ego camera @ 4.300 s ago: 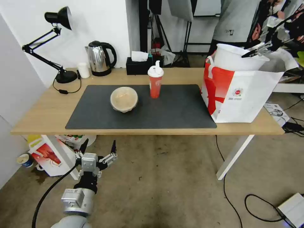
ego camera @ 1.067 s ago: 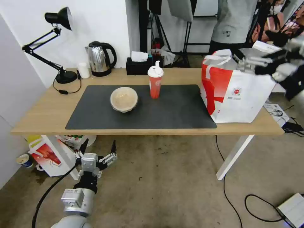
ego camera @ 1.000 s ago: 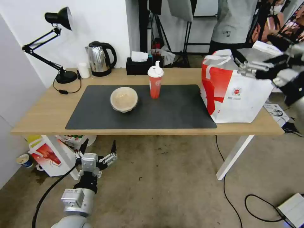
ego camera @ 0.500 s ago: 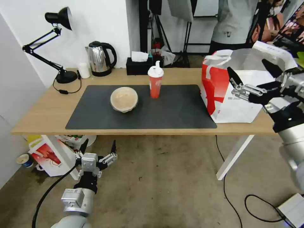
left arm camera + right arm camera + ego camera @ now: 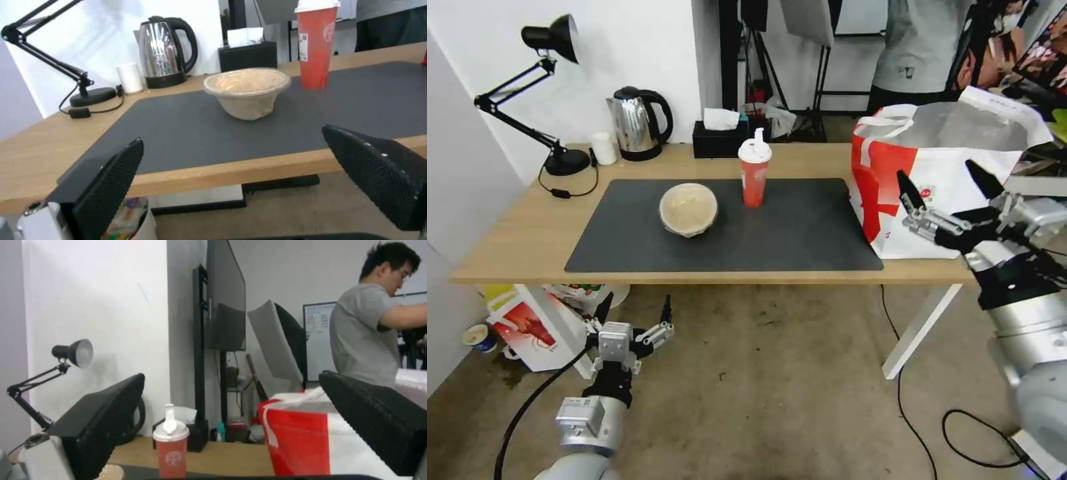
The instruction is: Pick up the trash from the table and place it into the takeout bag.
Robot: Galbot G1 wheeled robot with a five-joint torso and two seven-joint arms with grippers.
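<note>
Back from the takeout bag (image 5: 954,200) comes my right gripper (image 5: 944,190), which a second ago hung by the bag's mouth and now hovers in front of its white face, fingers spread wide and holding nothing. In the earliest frame a wide white bowl sat in the top of the bag; now the mouth shows just its silver lining, and I cannot tell what lies inside. The bag stands at the right end of the table (image 5: 514,247), its red side panel toward the dark grey mat (image 5: 800,233).

On the mat, the beige clear-lidded bowl (image 5: 688,209) sits near the middle, lid on, contents unclear. Just right of it and farther back stands the red drink cup (image 5: 754,168), upright, its white spouted lid closed.

Along the back edge are a black tissue box (image 5: 716,137), a steel kettle (image 5: 637,123), a small white cup (image 5: 604,147) and a black desk lamp (image 5: 547,93).

My left gripper (image 5: 634,310) hangs in front of the table's front edge, over the floor, fingers parted and empty, pointing toward the bowl.
</note>
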